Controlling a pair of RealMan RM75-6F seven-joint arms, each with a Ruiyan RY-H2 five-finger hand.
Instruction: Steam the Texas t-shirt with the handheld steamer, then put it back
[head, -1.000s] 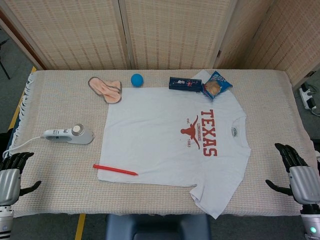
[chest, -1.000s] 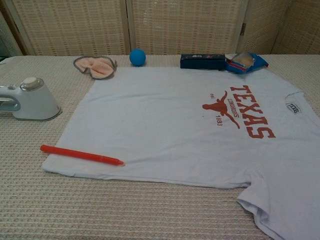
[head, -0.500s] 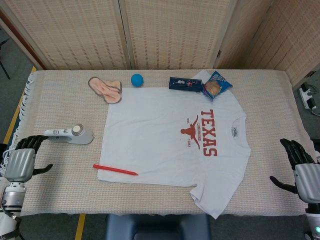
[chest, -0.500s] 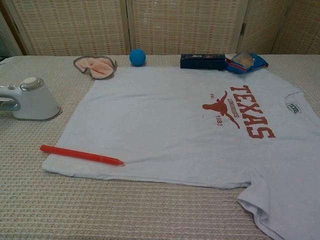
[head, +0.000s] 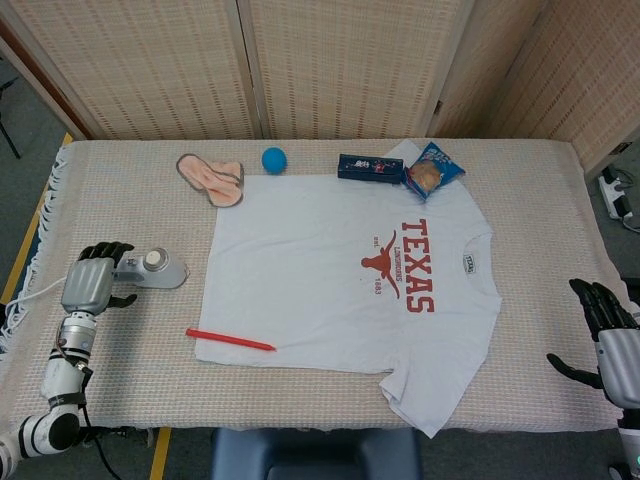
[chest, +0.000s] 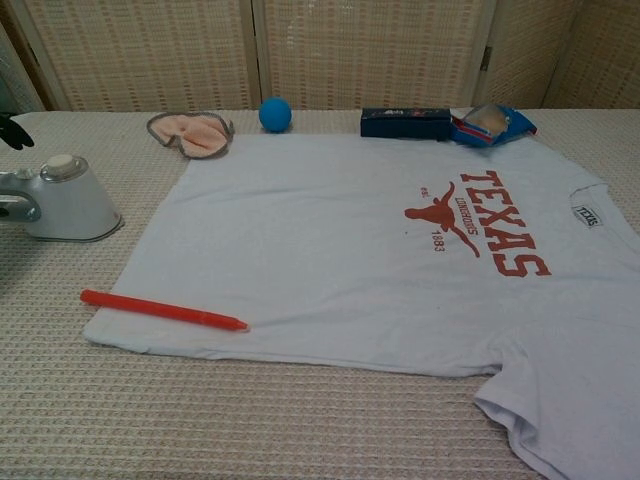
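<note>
The white Texas t-shirt (head: 330, 270) lies flat across the middle of the table, its red print (chest: 480, 235) towards the right. The white handheld steamer (head: 155, 268) lies on the cloth to the left of the shirt and shows large in the chest view as the steamer (chest: 65, 200). My left hand (head: 92, 283) hovers over the steamer's handle with its fingers spread and hides it in the head view. Only its dark fingertips (chest: 12, 130) show at the chest view's left edge, above the bare handle. My right hand (head: 612, 335) hangs open and empty off the table's right front corner.
A red pen (head: 230, 340) lies on the shirt's lower left hem. Along the back edge stand a pink pouch (head: 210, 178), a blue ball (head: 274, 159), a dark box (head: 370, 167) and a snack packet (head: 433, 170). The steamer's cable (head: 35, 292) trails off the left edge.
My left hand has moved down and inward from the table's front left corner to above the steamer's handle. My right hand has barely moved. The steamer has not moved.
</note>
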